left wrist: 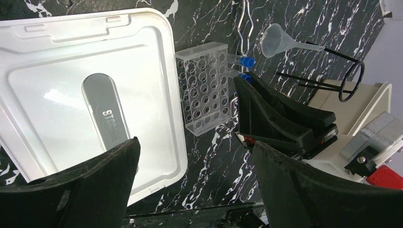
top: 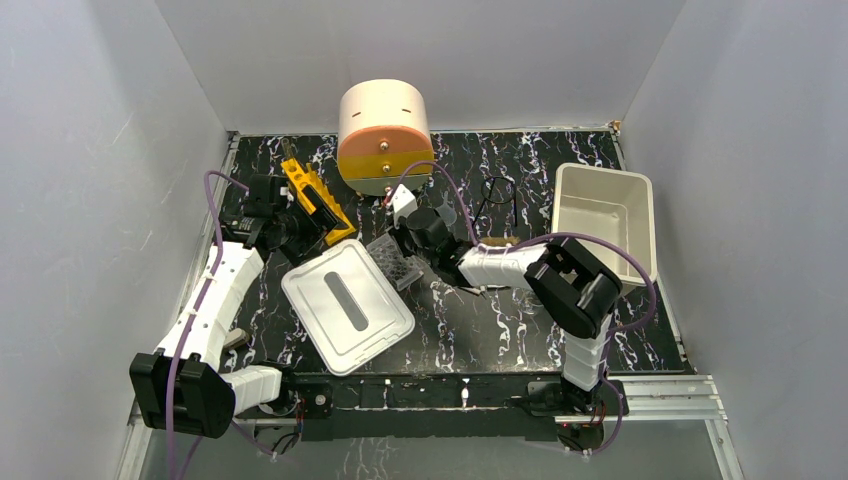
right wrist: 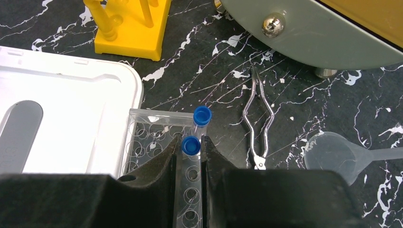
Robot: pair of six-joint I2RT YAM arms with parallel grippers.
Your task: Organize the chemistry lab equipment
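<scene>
My right gripper (right wrist: 191, 141) is shut on a blue-capped clear tube (right wrist: 191, 146) standing in the edge row of the clear well rack (right wrist: 149, 137). A second blue-capped tube (right wrist: 202, 115) stands just beyond it. In the top view the right gripper (top: 402, 243) is over the rack (top: 393, 264), in front of the drawer unit. My left gripper (left wrist: 195, 156) is open and empty, above the table beside the white lid (left wrist: 71, 71); in the top view the left gripper (top: 305, 226) is by the yellow rack (top: 315, 197). A black wire tripod stand is behind the right arm.
The white grey-slotted lid (top: 347, 305) lies left of centre. The white bin (top: 605, 215) stands at the right. The round peach-orange-yellow drawer unit (top: 385, 135) is at the back. Metal tongs (right wrist: 256, 123) and a clear funnel (right wrist: 332, 152) lie right of the clear rack.
</scene>
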